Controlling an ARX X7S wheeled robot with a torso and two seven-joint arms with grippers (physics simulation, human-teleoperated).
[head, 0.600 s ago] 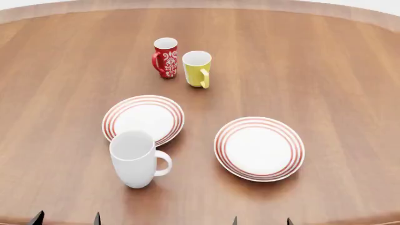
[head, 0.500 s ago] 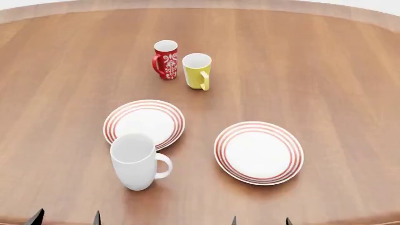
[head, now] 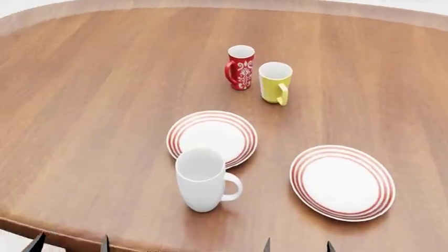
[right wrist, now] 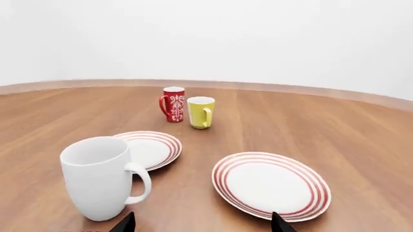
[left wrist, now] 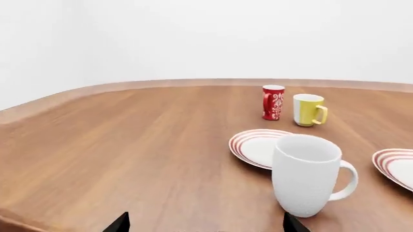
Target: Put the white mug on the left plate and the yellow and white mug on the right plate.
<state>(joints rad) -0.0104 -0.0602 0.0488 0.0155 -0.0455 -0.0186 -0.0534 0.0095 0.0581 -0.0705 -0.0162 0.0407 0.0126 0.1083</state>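
The white mug [head: 202, 178] stands upright on the table, just in front of the left plate [head: 212, 136], handle to the right. The right plate [head: 342, 181] lies bare to its right. The yellow and white mug [head: 274, 82] stands further back beside a red patterned mug. My left gripper [head: 70, 244] and right gripper [head: 297, 245] show only as dark fingertips at the near table edge, both open and empty. The white mug also shows in the left wrist view [left wrist: 306, 174] and the right wrist view [right wrist: 101, 176], ahead of each gripper.
A red mug with white ornament [head: 240, 66] stands left of the yellow mug. The round wooden table [head: 84, 105] has its near edge curving at the lower left. A white wall lies beyond the table's far edge.
The head view has shifted: everything on the table now sits further right in the picture, and the near table edge shows at the lower left. The mugs and plates keep their places relative to one another.
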